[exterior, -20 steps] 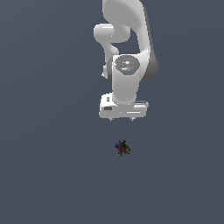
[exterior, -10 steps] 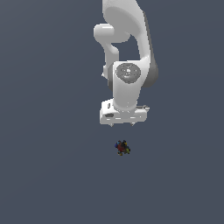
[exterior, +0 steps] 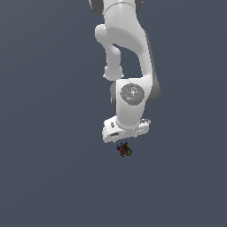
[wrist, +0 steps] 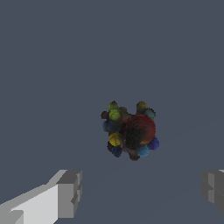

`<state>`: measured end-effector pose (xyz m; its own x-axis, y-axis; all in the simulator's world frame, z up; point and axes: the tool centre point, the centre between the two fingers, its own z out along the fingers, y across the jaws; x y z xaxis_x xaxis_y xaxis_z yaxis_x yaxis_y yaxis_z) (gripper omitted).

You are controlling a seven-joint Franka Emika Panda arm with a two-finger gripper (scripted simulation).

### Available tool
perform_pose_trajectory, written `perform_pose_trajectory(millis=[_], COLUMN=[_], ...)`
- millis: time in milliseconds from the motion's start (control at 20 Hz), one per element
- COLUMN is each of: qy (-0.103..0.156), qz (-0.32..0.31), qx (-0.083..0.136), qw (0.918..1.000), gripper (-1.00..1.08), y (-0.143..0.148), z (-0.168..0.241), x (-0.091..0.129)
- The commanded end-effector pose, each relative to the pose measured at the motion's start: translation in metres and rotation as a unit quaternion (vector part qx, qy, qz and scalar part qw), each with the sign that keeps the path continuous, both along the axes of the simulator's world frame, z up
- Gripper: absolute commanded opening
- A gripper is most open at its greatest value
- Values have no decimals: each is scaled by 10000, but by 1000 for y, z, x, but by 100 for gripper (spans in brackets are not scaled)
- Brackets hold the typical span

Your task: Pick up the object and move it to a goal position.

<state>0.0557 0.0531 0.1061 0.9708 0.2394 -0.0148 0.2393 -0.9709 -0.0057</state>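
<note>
Arm: white Panda arm (exterior: 126,62) reaching down from the top of the exterior view, wrist pointing at the grey surface (exterior: 48,177).

Gripper: gripper (wrist: 140,192) hanging with jaws spread wide, holding nothing; in the wrist view, one grey fingertip (wrist: 70,192) showing at one edge of the frame and the other at the opposite edge, bare surface lying between them.

Object: tiny dark object (exterior: 123,150), speckled red, blue, yellow and green, lying on the surface just below the white hand in the exterior view, close to it; contact impossible to judge from that view.

Object seen from the wrist: object (wrist: 131,131) sitting near the middle of the frame, beyond the line joining the two fingertips, not between them, touching neither.

Surroundings: plain grey surface stretching around the object on all sides.
</note>
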Motion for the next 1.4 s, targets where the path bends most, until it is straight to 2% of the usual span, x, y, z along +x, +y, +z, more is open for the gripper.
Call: perform_pose_trajectory(millis=[0, 400, 750, 1100, 1350], qy=[-32, -77, -73, -77, -78], qz=[187, 478, 474, 487, 490], qx=[-3, -6, -6, -7, -7], qw=[9998, 9988, 9989, 9988, 9988], gripper=[100, 100, 100, 100, 100], y=[1, 2, 2, 2, 2], z=[-9, -26, -32, -67, -77], x=[9, 23, 22, 22, 23])
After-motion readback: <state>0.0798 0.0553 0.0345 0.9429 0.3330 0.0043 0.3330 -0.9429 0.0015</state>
